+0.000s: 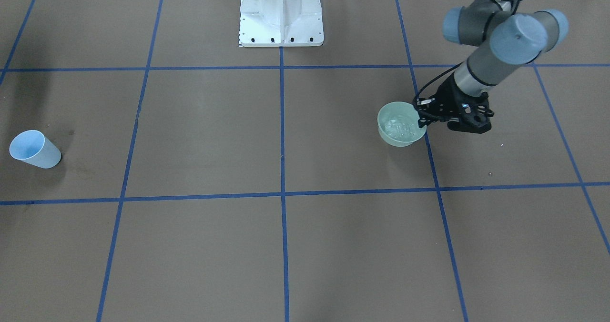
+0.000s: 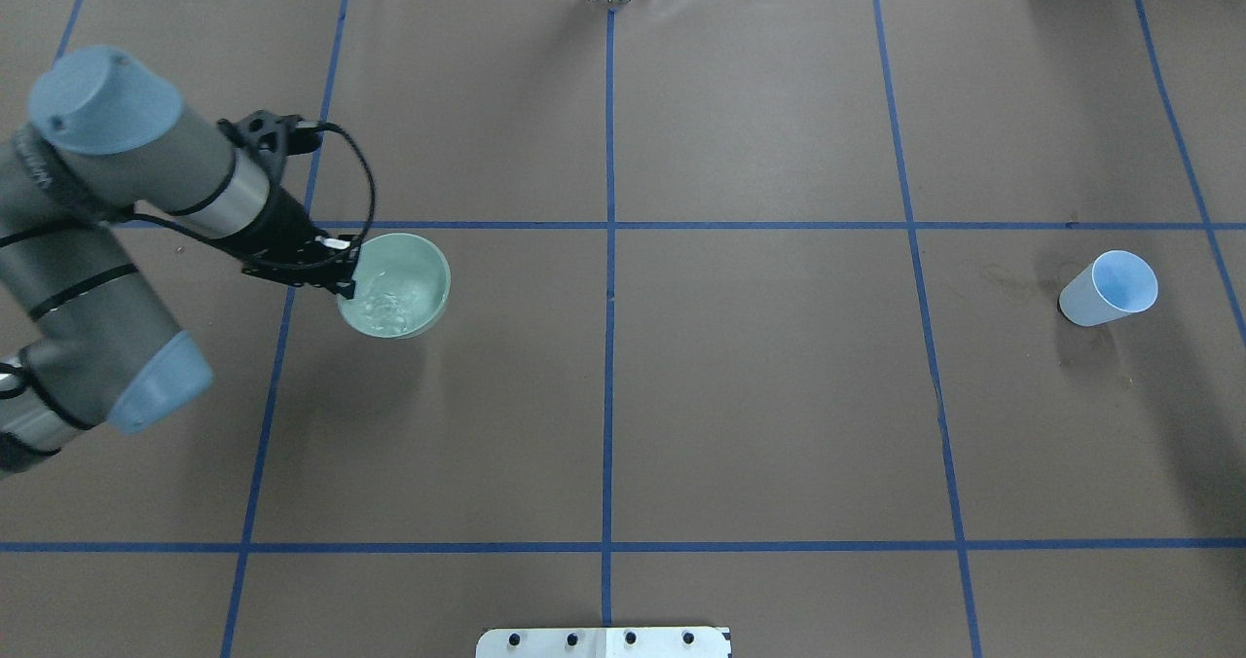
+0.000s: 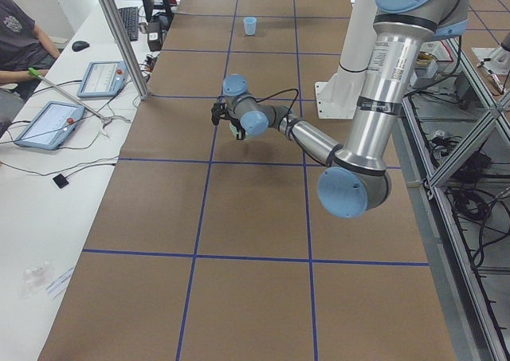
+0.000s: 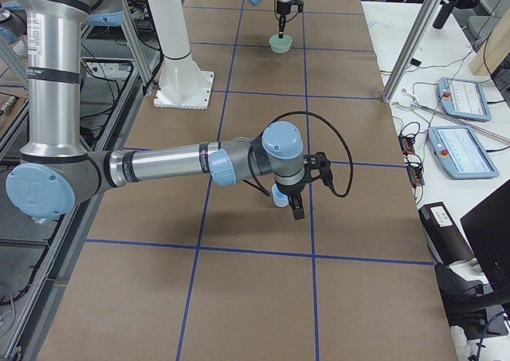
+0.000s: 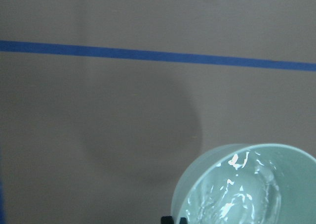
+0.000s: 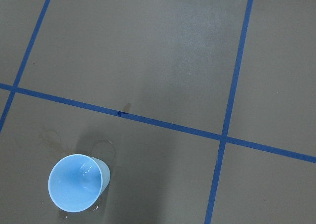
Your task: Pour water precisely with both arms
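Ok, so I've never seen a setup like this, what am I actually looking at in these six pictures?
It is a robot with two arms at a brown table marked with blue tape. Four pictures come from fixed cameras: facing the robot, behind it looking down, and one at each table end. Two come from cameras on its wrists. The left gripper pinches the rim of a pale green bowl holding rippling water. A light blue cup stands far across the table. The right arm reaches toward that cup; the right gripper is open.
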